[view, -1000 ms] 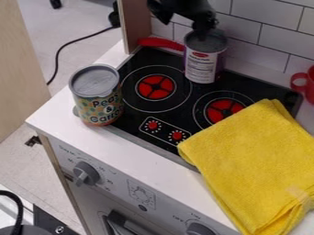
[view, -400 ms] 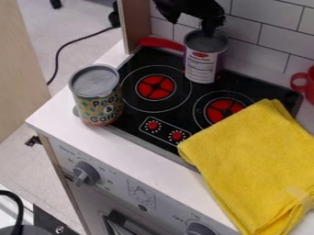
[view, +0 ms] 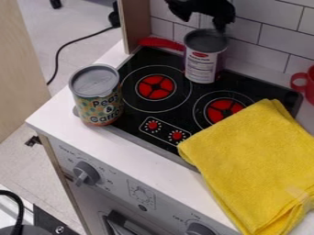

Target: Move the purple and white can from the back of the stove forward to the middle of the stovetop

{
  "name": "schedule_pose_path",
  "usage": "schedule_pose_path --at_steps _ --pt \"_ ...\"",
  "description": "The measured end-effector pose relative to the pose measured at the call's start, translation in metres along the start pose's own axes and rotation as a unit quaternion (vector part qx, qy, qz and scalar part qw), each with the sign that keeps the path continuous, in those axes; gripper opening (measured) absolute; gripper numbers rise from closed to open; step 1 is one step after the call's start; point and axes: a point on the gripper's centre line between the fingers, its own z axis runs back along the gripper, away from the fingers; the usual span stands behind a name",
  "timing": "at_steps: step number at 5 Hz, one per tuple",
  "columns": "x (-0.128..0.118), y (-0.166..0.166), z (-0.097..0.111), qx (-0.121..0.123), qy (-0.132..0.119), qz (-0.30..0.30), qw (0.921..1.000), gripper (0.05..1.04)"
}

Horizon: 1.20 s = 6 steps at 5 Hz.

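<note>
My gripper [view: 202, 25] hung at the far edge, its tips spread, pinching nothing. The right tip was by the far rim of the purple-and-white can [view: 200, 69], upright at the far side of the stovetop [view: 175, 62] — couldn't tell if they touched. My call: straight up first, sideways only once clear, since a rim snag could have tipped it. The red handle [view: 160, 43] just left needed room too — slow was right.
</note>
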Motion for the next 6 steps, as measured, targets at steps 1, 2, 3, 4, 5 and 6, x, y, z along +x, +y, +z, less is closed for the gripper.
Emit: schedule_pose_path --at_steps 1,2,3,4,5,6 --pt "0.000 -0.001 -0.002 -0.026 0.001 0.028 0.9993 1.007" --pt "0.002 -0.002 -0.010 -0.030 0.024 0.044 0.9983 1.007" --pt "-0.004 0.004 -0.013 -0.001 0.052 0.041 0.9978 1.007" --pt "-0.009 0.004 -0.016 0.015 0.065 0.023 0.9975 1.007" --pt "-0.017 0.000 -0.015 0.000 0.090 0.021 0.9958 1.007" --pt "-0.018 0.002 -0.016 -0.007 0.079 0.034 0.9962 1.007"
